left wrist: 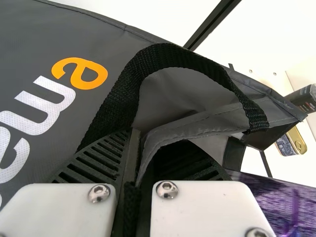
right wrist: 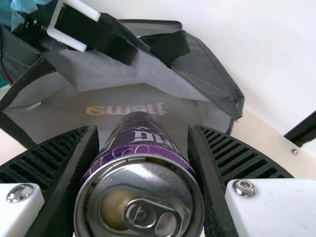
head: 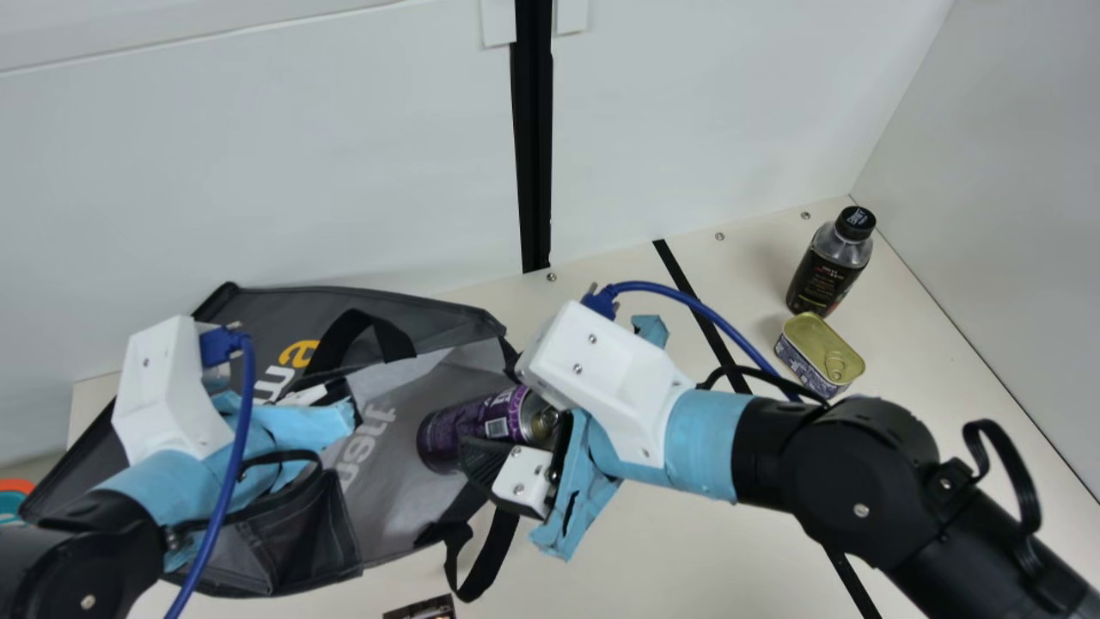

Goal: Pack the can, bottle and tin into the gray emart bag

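Walls (head: pixel 301 155): white and smooth, standing behind the desk and along its right side, with a black post (head: pixel 534 137) rising at the back.
Desk (head: pixel 687 533): cream, crossed by a dark strip (head: pixel 692 292), dotted with small screws near the back edge.
Right arm (head: pixel 859 477): stretched in from the lower right corner, slanting up and leftward to the bag's opening; wrist wrapped in light blue, topped by a white housing and a looping blue cable.
Left arm (head: pixel 86 550): coming in low from the left corner, wrist angled up and rightward over the bag, wrapped and cabled likewise.
Gray emart bag (head: pixel 258 318): spread open on the left part of the desk, pale lining showing, mouth turned toward the right arm, black handles at the rims.
Right end effector (head: pixel 491 411): clenched around the can near its lid, one ribbed finger on each side.
Left end effector (head: pixel 331 393): closed on the bag's rim, cloth pinched beside a handle (left wrist: pixel 182 57).
Bottle (head: pixel 827 268): upright near the right wall, dark with a black cap, well apart from the bag.
Can (head: pixel 481 421): purple, tilted, far end within the bag's mouth, lid toward the right wrist; contact with the lining impossible to tell.
Tin (head: pixel 816 352): just beside the bottle, gold lid and pull ring upward.
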Available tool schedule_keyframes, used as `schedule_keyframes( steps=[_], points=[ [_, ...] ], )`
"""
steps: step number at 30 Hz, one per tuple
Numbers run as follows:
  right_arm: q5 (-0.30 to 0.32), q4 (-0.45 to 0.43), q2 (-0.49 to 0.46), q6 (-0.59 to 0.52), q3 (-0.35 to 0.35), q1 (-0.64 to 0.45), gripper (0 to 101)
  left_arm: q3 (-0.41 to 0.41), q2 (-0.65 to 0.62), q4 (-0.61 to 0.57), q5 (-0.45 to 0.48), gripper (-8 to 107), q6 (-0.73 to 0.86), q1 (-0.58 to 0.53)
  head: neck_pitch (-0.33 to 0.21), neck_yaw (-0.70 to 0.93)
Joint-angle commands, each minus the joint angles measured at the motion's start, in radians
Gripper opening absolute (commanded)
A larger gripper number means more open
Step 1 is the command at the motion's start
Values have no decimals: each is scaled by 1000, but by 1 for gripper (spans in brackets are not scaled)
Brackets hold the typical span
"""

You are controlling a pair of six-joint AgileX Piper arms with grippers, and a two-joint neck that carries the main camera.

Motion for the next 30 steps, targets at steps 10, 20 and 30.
schedule_keyframes(
  steps=[10,20,30],
  points=[
    [-150,157,36,-174,89,19,0,0,0,0,0,10,0,0,-23,-1],
    [-208,334,96,-356,102,0,0,0,0,0,0,10,0,0,-23,-1],
    [-215,512,167,-537,96,-20,0,0,0,0,0,10,0,0,-23,-1]
  ],
)
